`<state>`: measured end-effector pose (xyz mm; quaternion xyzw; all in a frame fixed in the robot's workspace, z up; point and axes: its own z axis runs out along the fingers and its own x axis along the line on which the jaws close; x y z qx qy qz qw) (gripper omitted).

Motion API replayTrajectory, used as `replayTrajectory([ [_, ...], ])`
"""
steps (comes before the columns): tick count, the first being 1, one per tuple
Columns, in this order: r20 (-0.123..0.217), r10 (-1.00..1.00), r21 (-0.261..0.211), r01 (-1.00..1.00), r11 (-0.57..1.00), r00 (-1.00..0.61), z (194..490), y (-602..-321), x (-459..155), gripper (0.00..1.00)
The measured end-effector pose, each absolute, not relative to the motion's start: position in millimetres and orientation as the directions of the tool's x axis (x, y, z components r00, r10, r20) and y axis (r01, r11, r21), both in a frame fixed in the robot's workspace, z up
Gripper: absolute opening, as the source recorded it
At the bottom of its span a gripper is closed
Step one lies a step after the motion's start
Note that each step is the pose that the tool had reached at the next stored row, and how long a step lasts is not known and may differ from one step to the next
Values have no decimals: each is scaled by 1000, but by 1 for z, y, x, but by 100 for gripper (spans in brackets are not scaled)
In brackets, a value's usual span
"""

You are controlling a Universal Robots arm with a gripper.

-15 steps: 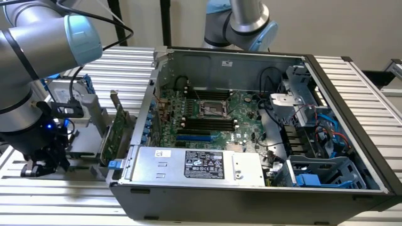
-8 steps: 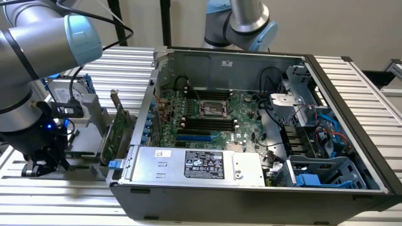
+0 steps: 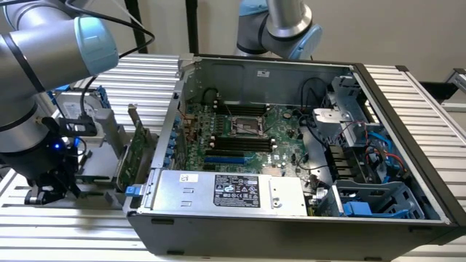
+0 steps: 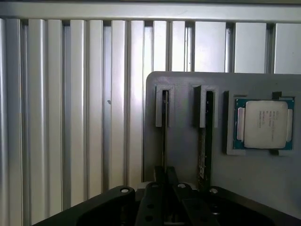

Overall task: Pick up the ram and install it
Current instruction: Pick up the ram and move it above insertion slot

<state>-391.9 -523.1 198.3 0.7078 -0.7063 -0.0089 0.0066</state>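
Observation:
A thin ram (image 4: 164, 136) stands on edge in a slot of the grey holder (image 4: 183, 141), and a second ram stick (image 4: 205, 141) stands in the neighbouring slot. My gripper (image 4: 165, 175) sits over the near end of the first ram, its two dark fingers pressed together on either side of that stick. In the exterior view my gripper (image 3: 49, 191) is low at the exterior view's left, beside the open computer case (image 3: 291, 229). The motherboard's black memory slots (image 3: 237, 143) lie in the middle of the case.
A processor chip (image 4: 263, 123) rests in a recess of the holder. A large green expansion card stands upright between my arm and the case. A second robot arm (image 3: 280, 27) stands behind the case. The table is ribbed aluminium (image 4: 70, 117).

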Motion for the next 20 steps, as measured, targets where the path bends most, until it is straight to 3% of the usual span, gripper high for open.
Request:
replayTrajectory([
  [8,-4,-1000,22,-1000,-2,2,218,-523,-392,0],
  [20,-3,-1000,22,-1000,-2,2,272,-523,-387,0],
])
